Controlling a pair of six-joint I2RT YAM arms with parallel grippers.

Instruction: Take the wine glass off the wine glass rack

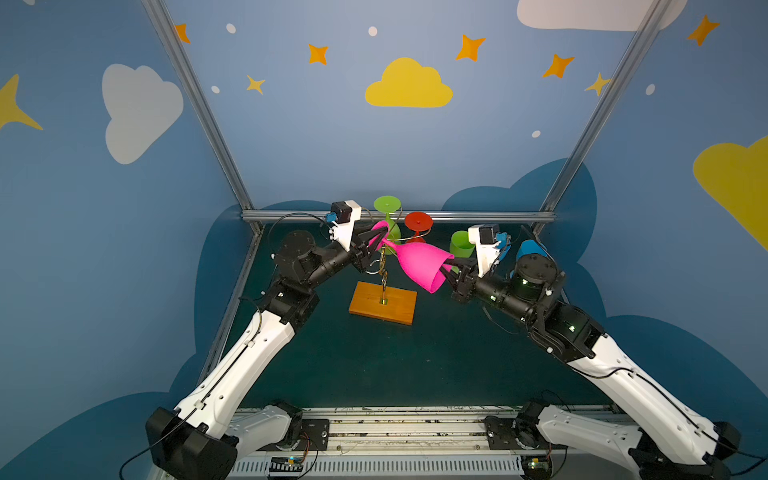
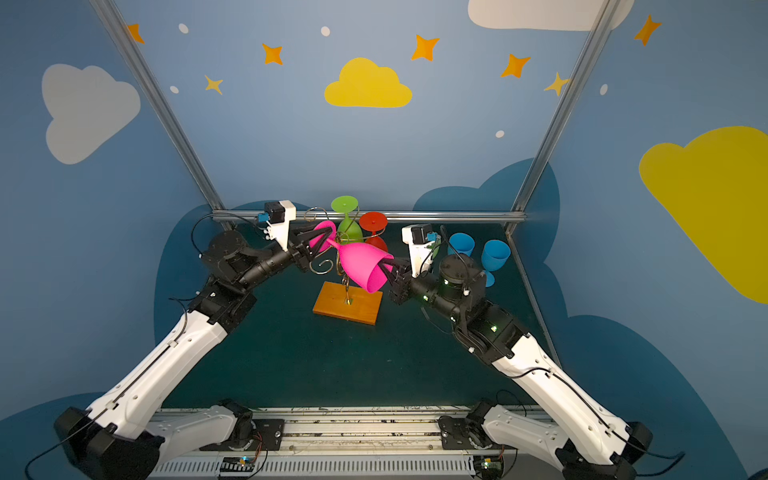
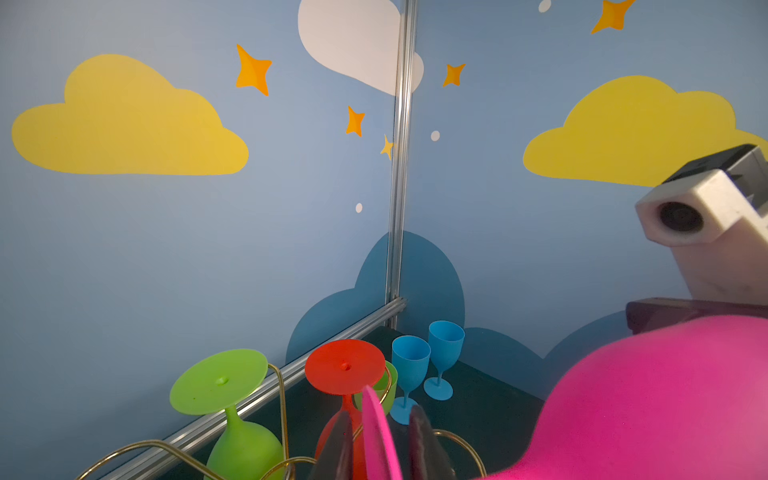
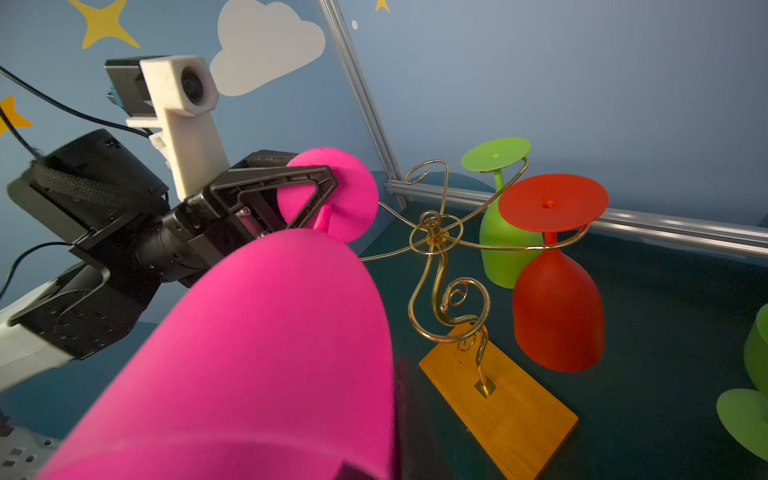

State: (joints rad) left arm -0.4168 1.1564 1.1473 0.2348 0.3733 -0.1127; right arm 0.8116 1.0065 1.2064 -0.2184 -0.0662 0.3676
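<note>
The pink glass (image 1: 419, 264) (image 2: 361, 266) lies nearly level above the rack (image 1: 399, 309), with its foot toward 10 o'clock and its bowl mouth toward 4 o'clock in both top views. The right gripper (image 1: 448, 266) pinches the bowl's rim. The left gripper (image 1: 379, 237) straddles the foot with its fingers (image 3: 424, 451) slightly parted, seemingly loose. A green glass (image 1: 390, 232) and a red glass (image 1: 418, 222) hang inverted toward 12 o'clock.

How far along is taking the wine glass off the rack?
Done: the pink wine glass lies sideways, seemingly off its hook. In hand: the right tool pinches its rim; the left tool flanks its foot, apparently slack. Left: carry it clear of the wine glass rack; a red glass and a green glass hang there.
</note>
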